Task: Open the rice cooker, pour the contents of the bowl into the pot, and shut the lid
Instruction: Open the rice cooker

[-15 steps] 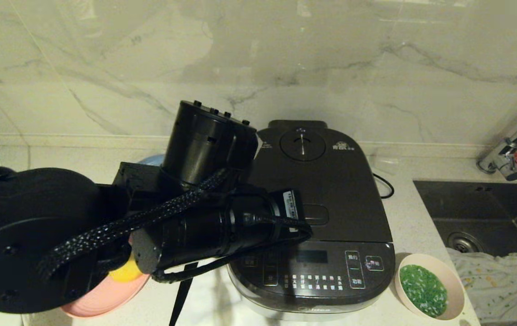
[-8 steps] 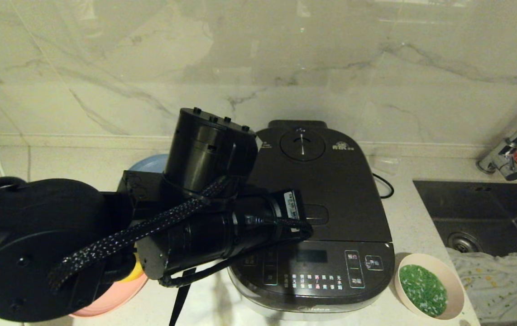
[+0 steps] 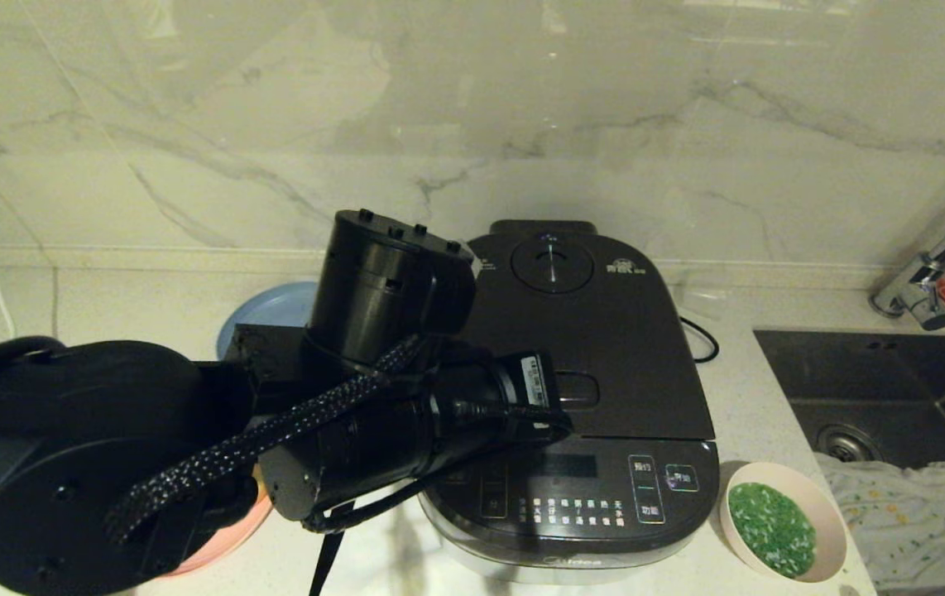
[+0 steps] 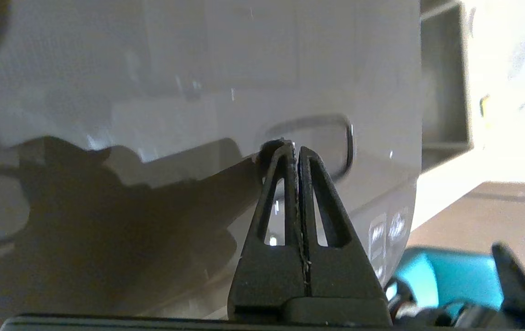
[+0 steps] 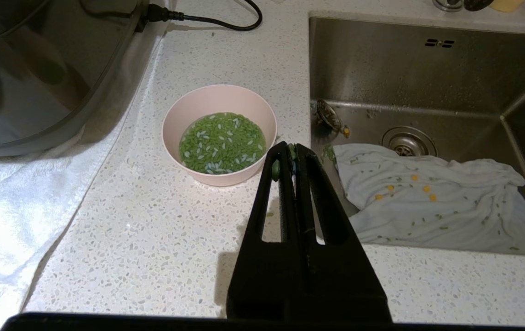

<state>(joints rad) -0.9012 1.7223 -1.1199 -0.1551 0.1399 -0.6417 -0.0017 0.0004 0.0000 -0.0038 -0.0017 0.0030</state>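
Note:
The dark grey rice cooker (image 3: 580,397) stands mid-counter with its lid (image 3: 588,331) down, so the pot is hidden. My left arm (image 3: 390,414) reaches across the cooker's left side and hides its own fingers in the head view. In the left wrist view the left gripper (image 4: 292,148) is shut, its tips against the near edge of the rectangular release button (image 4: 322,138). The pale pink bowl (image 3: 783,530) of green bits and white grains (image 5: 221,142) sits right of the cooker. My right gripper (image 5: 292,149) hovers shut beside the bowl, a few green bits stuck between its fingers.
A sink (image 3: 878,397) with a speckled white cloth (image 3: 911,513) lies to the right, a tap (image 3: 928,290) behind it. A blue plate (image 3: 270,310) and a pink plate (image 3: 208,550) lie left of the cooker. A power cord (image 3: 700,339) trails behind, and a white towel (image 5: 14,207) lies under the cooker.
My left arm has swung a little right and lower over the cooker, uncovering more of the blue plate and hiding the yellow thing on the pink plate. The lid stays down.

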